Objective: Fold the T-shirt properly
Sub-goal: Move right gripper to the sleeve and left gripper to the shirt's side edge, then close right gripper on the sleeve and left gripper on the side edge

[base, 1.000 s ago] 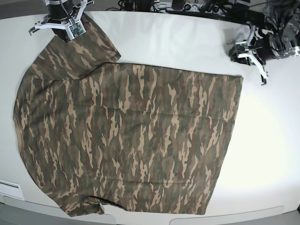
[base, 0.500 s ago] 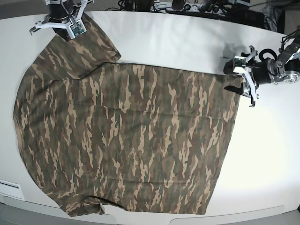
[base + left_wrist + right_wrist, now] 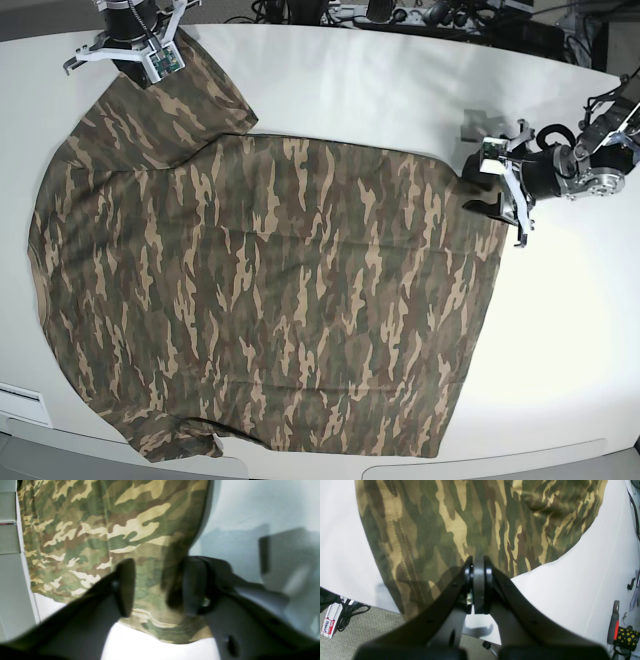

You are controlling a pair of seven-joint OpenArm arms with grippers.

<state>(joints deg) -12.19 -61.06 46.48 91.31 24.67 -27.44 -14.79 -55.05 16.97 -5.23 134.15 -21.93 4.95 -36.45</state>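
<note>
Camouflage T-shirt [image 3: 270,300] spread flat on the white worktop [image 3: 380,90], an arm at each end.

At the far left, the right gripper [image 3: 478,562] sits over the upper sleeve, its fingers [image 3: 467,572] pressed together, though I cannot tell whether cloth is pinched between them. Across at the right, the left gripper [image 3: 156,586] has its fingers [image 3: 125,587] spread apart over the hem corner.

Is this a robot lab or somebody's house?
Probably a robot lab: a camouflage T-shirt lies on a white table, with cables and gear behind it, and both end effectors work at its edges.
</note>
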